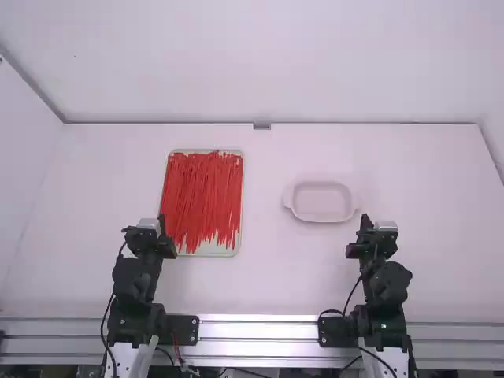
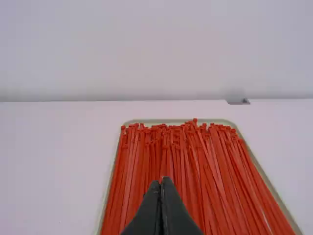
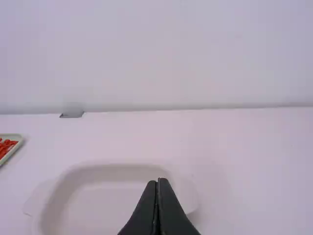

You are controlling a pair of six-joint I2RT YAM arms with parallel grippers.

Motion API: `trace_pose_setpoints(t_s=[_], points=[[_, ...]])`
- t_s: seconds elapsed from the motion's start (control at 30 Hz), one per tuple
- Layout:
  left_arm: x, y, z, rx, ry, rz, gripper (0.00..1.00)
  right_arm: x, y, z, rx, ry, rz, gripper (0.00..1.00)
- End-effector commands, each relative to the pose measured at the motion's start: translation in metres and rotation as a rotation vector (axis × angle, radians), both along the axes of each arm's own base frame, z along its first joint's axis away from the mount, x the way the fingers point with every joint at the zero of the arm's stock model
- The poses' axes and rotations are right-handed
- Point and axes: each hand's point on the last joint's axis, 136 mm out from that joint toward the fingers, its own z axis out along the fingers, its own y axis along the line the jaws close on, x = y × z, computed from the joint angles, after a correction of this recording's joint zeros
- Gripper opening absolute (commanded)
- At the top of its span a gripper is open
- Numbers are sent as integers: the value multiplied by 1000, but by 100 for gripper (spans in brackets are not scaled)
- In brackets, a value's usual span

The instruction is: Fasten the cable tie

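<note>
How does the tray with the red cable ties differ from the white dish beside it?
The tray is a flat rectangle; the dish is deeper, with rounded corners and small handles. The tray is packed with red cable ties; the dish shows a bare white inside. The tray lies before the left arm, the dish before the right arm. Both rest on the white table.

- White desk [image 1: 378, 157], flat, meeting a white back wall.
- Left of middle: a pale rectangular tray [image 1: 214, 253], long side running away from the arm bases, loaded with red cable ties [image 1: 202, 201].
- Right of the tray, apart from it: a white oval dish [image 1: 320, 187] with small side handles.
- Far edge, mid-desk: a small grey clip [image 1: 261, 125].
</note>
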Motion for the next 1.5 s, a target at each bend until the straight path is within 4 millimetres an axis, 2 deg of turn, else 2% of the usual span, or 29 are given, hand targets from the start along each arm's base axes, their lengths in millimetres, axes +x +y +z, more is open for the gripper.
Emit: trace_pose_setpoints(t_s=[0.0, 0.23, 0.6, 0.9, 1.2, 1.47], points=[[0, 0, 0, 0, 0, 0, 0, 0, 0, 0, 4, 0, 2, 0], [0, -1, 4, -3, 3, -3, 2, 0, 1, 4, 7, 4, 5, 3], [3, -6, 9, -12, 78, -26, 13, 4, 7, 13, 13, 88, 24, 13], [9, -12, 7, -68, 186, -35, 27, 16, 16, 22, 32, 206, 48, 27], [20, -28, 10, -73, 315, -101, 44, 34, 32, 24, 40, 370, 82, 45], [34, -36, 23, -90, 432, -109, 60, 57, 43, 21, 20, 509, 72, 60]])
